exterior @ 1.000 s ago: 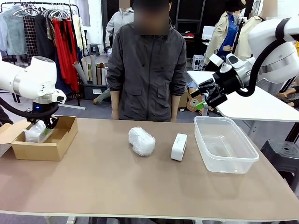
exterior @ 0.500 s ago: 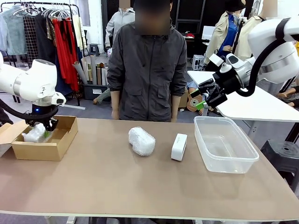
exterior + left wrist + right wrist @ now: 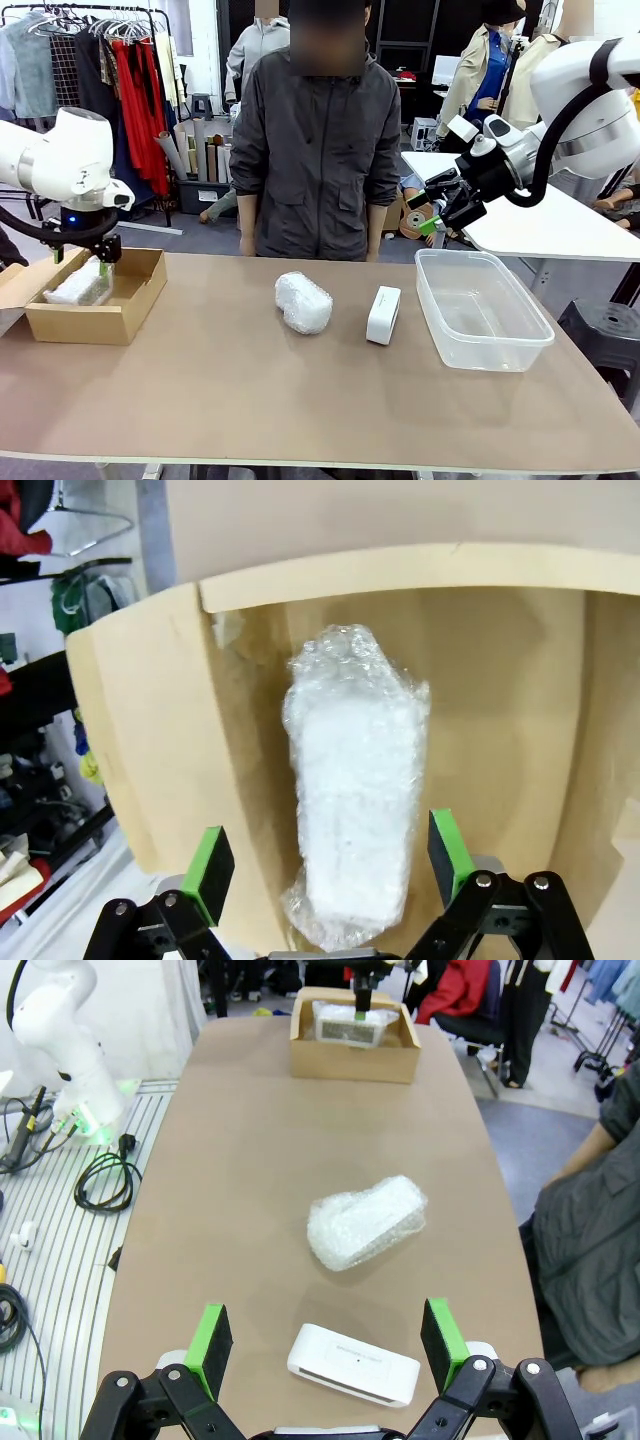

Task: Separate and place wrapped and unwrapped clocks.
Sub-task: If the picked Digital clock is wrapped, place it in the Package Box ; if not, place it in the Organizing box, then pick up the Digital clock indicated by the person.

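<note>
Over cardboard box [image 3: 150, 730]: left pincer [image 3: 328, 865] apart, either side of blocky bubble-wrapped clock [image 3: 350, 790] lying inside | mid-bench [image 3: 250, 390]: rounded wrapped clock [image 3: 303, 301], bare white clock [image 3: 383, 314] near clear tub [image 3: 470, 256] | right pincer [image 3: 325, 1345] apart, raised

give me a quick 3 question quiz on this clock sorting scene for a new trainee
1. True or false: the blocky wrapped clock lies inside the cardboard box.
2. What stands on the table between the rounded wrapped clock and the clear tub? A) the bare white clock B) a roll of tape C) a mug
3. Fill in: the jaws of the left pincer, above the box, are ___.

Key: 1 true; 2 A; 3 open
</note>
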`<action>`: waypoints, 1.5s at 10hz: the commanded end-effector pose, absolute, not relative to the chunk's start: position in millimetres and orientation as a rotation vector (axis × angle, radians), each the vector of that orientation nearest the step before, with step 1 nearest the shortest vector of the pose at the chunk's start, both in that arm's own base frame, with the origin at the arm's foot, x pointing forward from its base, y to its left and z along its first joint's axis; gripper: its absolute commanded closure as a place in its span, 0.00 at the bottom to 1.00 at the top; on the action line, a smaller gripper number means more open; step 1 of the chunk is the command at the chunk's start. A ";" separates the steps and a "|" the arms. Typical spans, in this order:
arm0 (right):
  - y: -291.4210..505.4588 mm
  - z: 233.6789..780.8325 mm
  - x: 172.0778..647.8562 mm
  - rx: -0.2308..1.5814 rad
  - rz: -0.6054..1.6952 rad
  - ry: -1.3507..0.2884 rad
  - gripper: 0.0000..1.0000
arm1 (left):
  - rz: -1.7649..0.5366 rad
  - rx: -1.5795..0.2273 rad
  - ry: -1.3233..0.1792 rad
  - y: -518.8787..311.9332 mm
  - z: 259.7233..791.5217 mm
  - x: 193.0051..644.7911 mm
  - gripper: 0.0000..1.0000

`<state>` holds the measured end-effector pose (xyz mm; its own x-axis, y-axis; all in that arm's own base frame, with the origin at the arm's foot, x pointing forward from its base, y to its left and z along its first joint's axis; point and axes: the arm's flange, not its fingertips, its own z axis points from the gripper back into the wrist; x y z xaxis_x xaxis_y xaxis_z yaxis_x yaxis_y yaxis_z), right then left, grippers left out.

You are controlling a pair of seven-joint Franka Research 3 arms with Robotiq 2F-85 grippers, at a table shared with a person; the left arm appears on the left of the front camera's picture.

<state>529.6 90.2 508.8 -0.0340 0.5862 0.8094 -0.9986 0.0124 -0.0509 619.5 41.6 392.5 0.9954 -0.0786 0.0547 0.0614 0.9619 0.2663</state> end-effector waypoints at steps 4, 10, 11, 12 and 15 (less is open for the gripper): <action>89.8 510.0 528.9 0.694 1.463 -0.775 0.00 | -0.117 0.022 -0.052 51.0 439.7 607.5 0.00; 89.8 510.0 528.9 0.694 1.463 -0.775 0.00 | -0.113 0.043 -0.059 44.6 439.5 605.8 0.00; 89.8 510.0 528.9 0.694 1.463 -0.775 0.00 | -0.113 0.043 -0.059 44.6 439.5 605.8 0.00; 89.8 510.0 528.9 0.694 1.463 -0.775 0.00 | -0.113 0.043 -0.059 44.6 439.5 605.8 0.00; 89.8 510.0 528.9 0.694 1.463 -0.775 0.00 | -0.113 0.043 -0.059 44.6 439.5 605.8 0.00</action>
<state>529.6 90.1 508.8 -0.0340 0.5862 0.8094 -0.9986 0.0125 -0.0509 606.2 44.4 439.4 0.9908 -0.1275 0.0460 0.1266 0.9917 0.0219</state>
